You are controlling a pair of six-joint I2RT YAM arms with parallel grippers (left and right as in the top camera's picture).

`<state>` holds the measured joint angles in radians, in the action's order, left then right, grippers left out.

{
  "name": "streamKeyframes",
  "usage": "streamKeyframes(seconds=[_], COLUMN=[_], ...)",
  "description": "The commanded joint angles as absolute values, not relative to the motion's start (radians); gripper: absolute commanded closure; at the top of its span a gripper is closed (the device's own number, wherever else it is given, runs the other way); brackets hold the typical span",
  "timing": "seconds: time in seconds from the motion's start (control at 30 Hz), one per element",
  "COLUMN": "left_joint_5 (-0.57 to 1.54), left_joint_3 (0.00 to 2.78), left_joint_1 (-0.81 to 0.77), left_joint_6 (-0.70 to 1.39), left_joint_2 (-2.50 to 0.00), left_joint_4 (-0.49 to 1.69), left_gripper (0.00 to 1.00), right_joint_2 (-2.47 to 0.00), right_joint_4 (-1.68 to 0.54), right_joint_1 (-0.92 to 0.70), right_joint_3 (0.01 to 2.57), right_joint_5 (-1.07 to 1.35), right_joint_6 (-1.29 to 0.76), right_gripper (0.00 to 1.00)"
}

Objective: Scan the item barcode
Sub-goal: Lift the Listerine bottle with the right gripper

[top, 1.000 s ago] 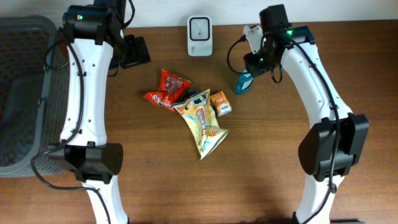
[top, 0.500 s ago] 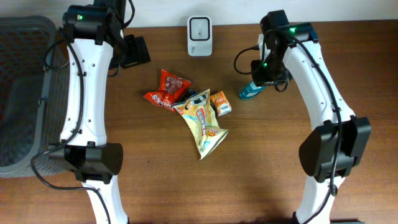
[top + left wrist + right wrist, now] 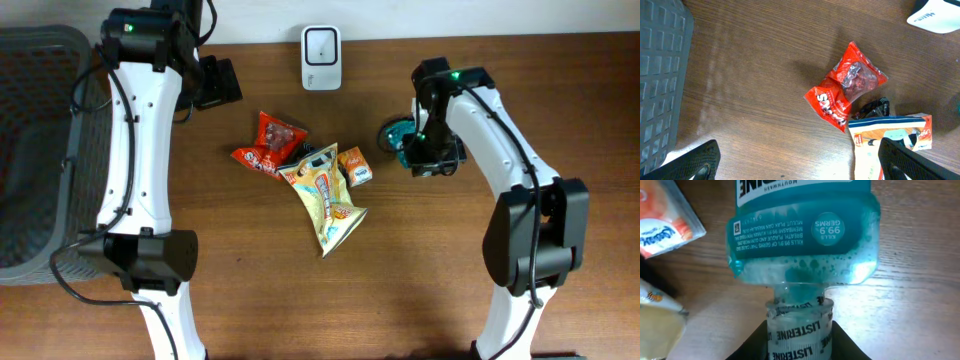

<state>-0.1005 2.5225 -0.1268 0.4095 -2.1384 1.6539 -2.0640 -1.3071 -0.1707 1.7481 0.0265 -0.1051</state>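
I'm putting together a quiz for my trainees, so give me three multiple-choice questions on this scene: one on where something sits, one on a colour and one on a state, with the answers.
1. Where is the white scanner?
A in the basket
B beyond the snack packets, farther from the arm bases
C under the yellow packet

2. What colour is the mouthwash bottle?
A red
B yellow
C teal

3. What is the right end effector doing?
A gripping the bottle by its cap
B hanging open over the basket
C holding the red packet

Answers: 1 B, the overhead view shows it past the packets. 2 C, the right wrist view shows teal liquid. 3 A, the cap sits clamped in it.
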Motion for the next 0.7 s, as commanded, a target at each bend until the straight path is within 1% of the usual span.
streamKeyframes(seconds=[0.0, 0.13, 0.33, 0.5, 0.57, 0.67], left_joint_5=[-0.093, -0.093, -0.093, -0.093, -0.093, -0.093], left_joint_3=[2.521, 2.521, 2.521, 2.521, 2.521, 2.521], left_joint_1=[-0.13, -0.131, -0.131, -0.131, -0.131, -0.131], left_joint_6=[0.418, 0.418, 0.418, 0.418, 0.418, 0.418], left_joint_2=[-2.123, -2.123, -2.123, -2.123, -2.123, -2.123], left_joint_4=[1.655, 1.655, 1.655, 1.655, 1.655, 1.655], left_gripper=[0.01, 0.01, 0.01, 0.01, 0.01, 0.01], right_joint_2=[-2.067, -2.067, -2.067, -2.067, -2.067, -2.067], right_joint_4=[-1.28, -1.238, -1.109, -1.076, -1.076, -1.079], right_joint_1=[-0.17, -0.17, -0.17, -0.17, -0.17, -0.17], right_joint_3=[1.731, 1.675, 1.548, 1.526, 1.526, 1.526], right_joint_5=[0.014, 0.014, 0.014, 0.009, 0.009, 0.006], right_joint_6=[-0.113, -0.113, -0.113, -0.11, -0.109, -0.101], right_gripper=[0.7, 0.7, 0.7, 0.69, 0.58, 0.48])
